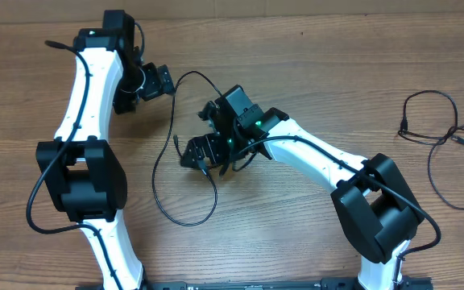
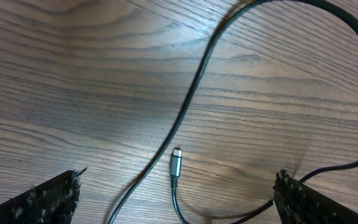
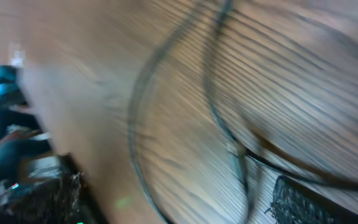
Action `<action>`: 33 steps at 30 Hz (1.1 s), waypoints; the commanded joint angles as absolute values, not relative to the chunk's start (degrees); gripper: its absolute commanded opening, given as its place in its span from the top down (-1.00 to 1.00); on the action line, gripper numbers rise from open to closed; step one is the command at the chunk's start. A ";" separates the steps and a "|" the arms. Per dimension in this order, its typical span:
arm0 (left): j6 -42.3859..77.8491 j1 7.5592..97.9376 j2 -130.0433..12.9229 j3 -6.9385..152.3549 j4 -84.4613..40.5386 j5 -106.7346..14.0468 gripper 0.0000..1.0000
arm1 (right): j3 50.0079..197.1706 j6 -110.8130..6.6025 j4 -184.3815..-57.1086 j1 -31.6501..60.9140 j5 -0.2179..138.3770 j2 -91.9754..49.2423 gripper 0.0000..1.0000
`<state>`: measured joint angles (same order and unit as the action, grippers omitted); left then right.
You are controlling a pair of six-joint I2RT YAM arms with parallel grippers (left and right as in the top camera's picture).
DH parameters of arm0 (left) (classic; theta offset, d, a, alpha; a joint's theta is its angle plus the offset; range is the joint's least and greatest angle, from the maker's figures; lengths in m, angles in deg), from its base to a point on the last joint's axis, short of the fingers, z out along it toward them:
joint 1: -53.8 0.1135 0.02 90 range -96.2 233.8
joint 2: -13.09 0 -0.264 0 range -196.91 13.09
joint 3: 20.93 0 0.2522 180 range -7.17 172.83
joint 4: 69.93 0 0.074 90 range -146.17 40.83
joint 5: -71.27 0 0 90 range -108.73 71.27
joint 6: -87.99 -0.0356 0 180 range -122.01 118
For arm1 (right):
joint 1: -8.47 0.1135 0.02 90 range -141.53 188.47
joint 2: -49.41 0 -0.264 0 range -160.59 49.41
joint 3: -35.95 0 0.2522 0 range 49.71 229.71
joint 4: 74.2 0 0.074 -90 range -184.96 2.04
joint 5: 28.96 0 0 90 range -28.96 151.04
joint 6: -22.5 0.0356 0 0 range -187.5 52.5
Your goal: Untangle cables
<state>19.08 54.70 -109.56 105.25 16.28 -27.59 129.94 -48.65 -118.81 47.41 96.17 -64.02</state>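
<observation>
A long thin black cable lies in loose loops on the wooden table between the two arms. Its small plug end lies near the right gripper. My left gripper is at the cable's upper bend. In the left wrist view the jaws are open wide and empty, with the cable and a silver-tipped plug on the table between them. My right gripper hovers over the cable's middle. The right wrist view is blurred; its jaws are open, with cable strands running between them.
A second thin black cable lies spread out in loops at the far right of the table, apart from both grippers. The arms' own thicker black wires run along their white links. The table is plain wood.
</observation>
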 commanded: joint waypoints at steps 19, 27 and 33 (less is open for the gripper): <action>21.81 67.49 -109.06 104.84 17.98 -33.19 -0.99 | 130.29 -63.08 -114.72 69.50 61.48 -66.18 -1.00; 21.81 66.27 -109.06 104.84 17.94 -33.19 -0.99 | 130.29 -63.12 -112.60 70.99 54.32 -71.04 -1.00; 21.81 66.09 -109.06 104.84 17.89 -33.19 -1.00 | 130.29 -63.10 -108.95 69.02 47.15 -72.02 -1.00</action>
